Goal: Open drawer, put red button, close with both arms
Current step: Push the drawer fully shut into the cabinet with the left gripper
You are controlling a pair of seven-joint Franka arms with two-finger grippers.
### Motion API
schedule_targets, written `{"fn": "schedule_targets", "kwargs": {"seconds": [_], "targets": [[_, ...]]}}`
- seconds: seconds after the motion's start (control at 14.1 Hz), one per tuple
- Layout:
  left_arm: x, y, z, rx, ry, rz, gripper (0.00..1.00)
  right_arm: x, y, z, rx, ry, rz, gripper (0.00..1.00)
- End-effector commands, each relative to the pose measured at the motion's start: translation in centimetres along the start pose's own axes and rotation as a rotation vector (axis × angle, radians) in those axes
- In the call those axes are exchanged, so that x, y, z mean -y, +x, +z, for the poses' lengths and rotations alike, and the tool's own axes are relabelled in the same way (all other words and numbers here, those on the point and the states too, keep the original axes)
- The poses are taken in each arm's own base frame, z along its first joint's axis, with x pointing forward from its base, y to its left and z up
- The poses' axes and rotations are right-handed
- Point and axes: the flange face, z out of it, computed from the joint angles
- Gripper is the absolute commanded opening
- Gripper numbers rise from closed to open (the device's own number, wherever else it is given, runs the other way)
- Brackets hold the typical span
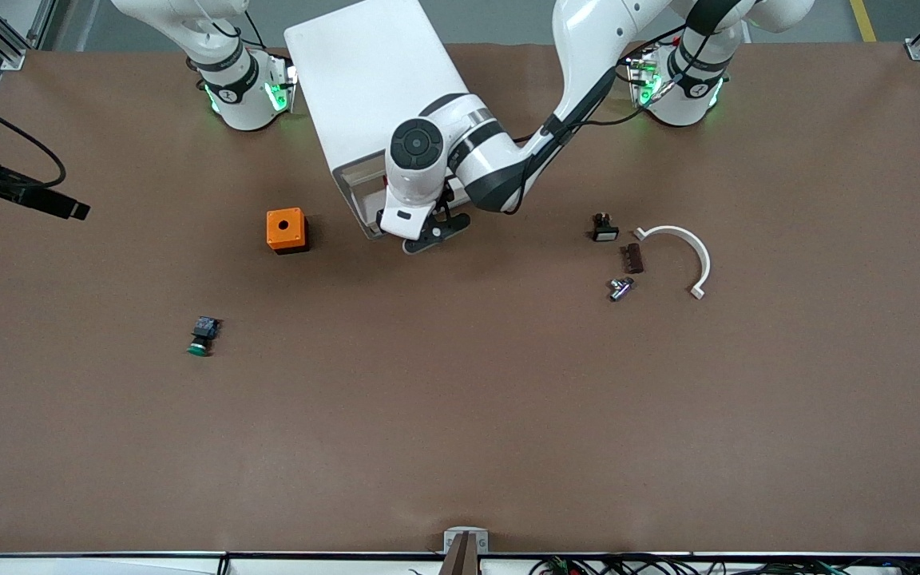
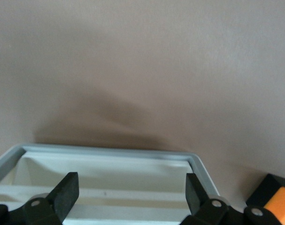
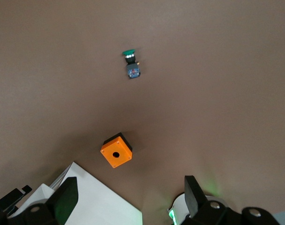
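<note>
The white cabinet [image 1: 364, 88] stands between the arms' bases, its drawer fronts [image 1: 358, 196] facing the front camera. My left gripper [image 1: 426, 233] is low at the cabinet's front, and its fingers [image 2: 67, 190] are open and empty. In the left wrist view my left gripper [image 2: 132, 187] is over a white drawer tray [image 2: 109, 159] with beige bands. I cannot tell how far any drawer is pulled out. Something red, perhaps the red button, shows at the cabinet's front beside my left gripper. My right gripper [image 3: 128, 187] is open and empty, high over the table off to the cabinet's side; it shows at the edge of the front view.
An orange box with a hole [image 1: 287, 230] sits beside the cabinet, toward the right arm's end. A green-capped button [image 1: 201, 335] lies nearer the front camera. Toward the left arm's end lie a black part [image 1: 604, 229], a brown block [image 1: 632, 258], a metal piece [image 1: 620, 287] and a white arc [image 1: 688, 251].
</note>
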Motion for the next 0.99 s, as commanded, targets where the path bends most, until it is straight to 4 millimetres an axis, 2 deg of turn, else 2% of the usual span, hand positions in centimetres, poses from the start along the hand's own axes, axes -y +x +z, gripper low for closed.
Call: {"fn": "schedule_targets", "kwargs": {"seconds": [0.0,0.28,0.35,0.78,0.92], "targets": [[-0.3,-1.4,-0.7,0.046,-0.028,-0.025,1.00,-0.3,0.7,-0.3,-0.063,-0.037,-0.061,1.00],[-0.5,-2.1,0.1,0.086,-0.031,-0.038,1.00,-1.0,1.7,-1.2,-0.141,-0.036,-0.165,1.00],[-0.5,-2.8,0.2,0.095,-0.030,-0.033,1.00,-1.0,1.7,-1.4,-0.147,-0.037,-0.176,1.00],[-0.6,-3.8,0.2,0.151,-0.038,-0.033,1.00,-0.9,1.2,-3.6,-0.186,-0.024,-0.183,1.00],[-0.6,-3.3,0.1,0.140,-0.038,-0.013,1.00,-0.9,1.1,-3.6,-0.180,-0.024,-0.184,1.00]]}}
